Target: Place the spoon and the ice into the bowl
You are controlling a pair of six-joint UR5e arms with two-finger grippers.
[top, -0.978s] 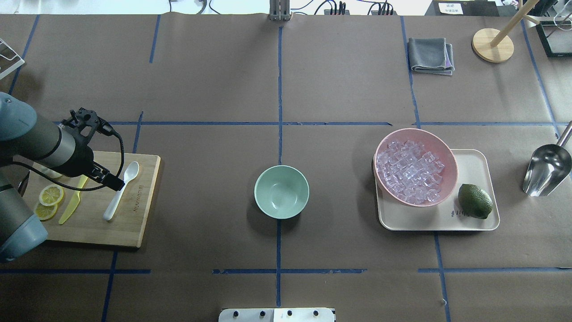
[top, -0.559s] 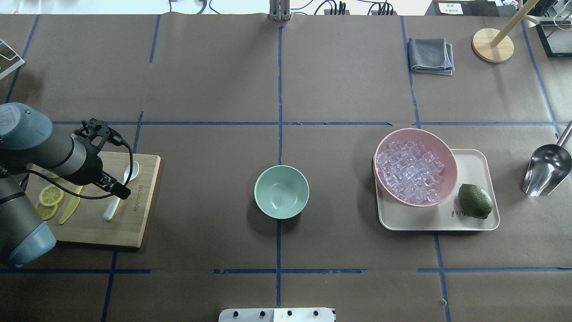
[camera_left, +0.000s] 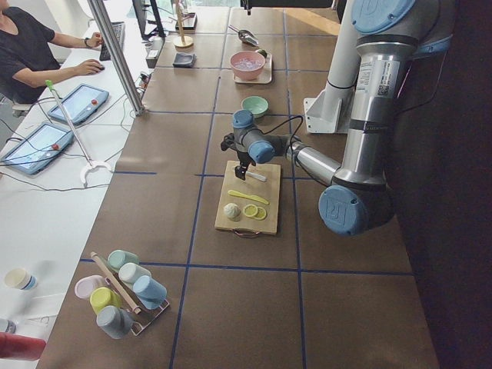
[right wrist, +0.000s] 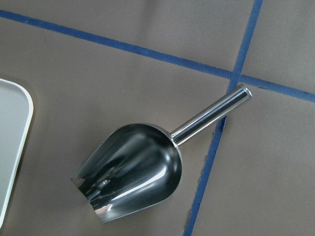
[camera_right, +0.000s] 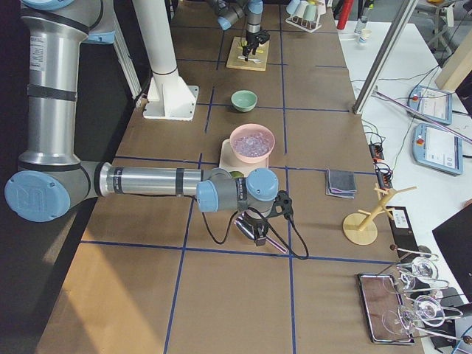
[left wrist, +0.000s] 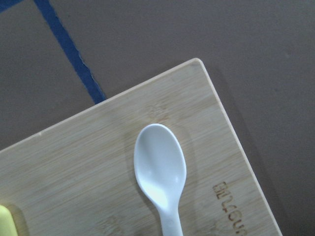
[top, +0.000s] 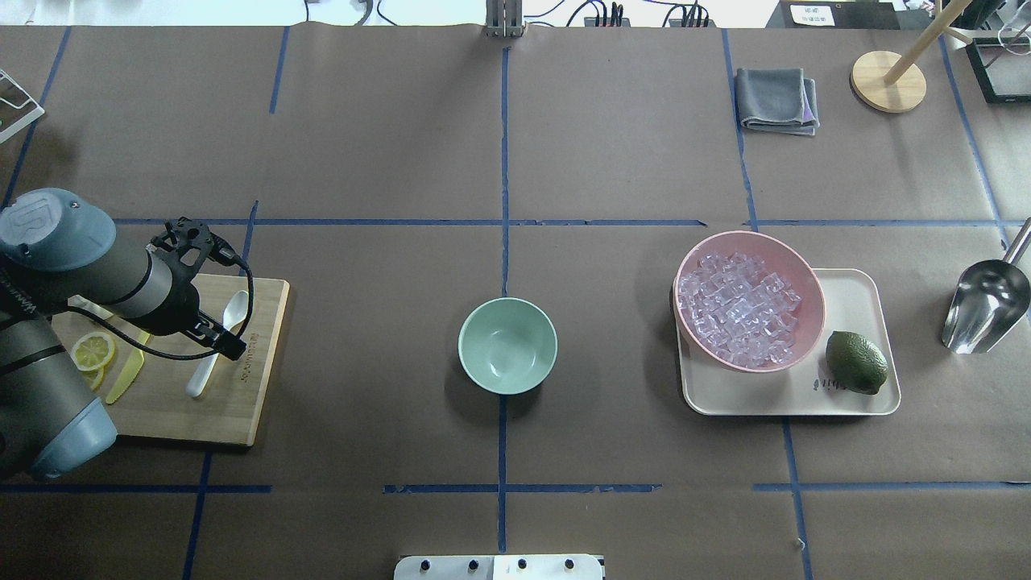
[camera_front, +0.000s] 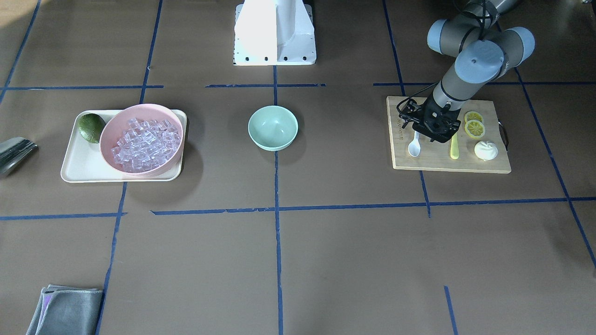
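Brown table | left claw moved nearer spoon, opening unclear | right claw opening unclear

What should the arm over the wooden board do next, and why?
Probably lower the left gripper onto the handle of the spoon and close on it. The spoon lies flat on the cutting board, not yet gripped, with the gripper hovering close over it. The mint-green bowl is empty, so the spoon seems the first thing to move.
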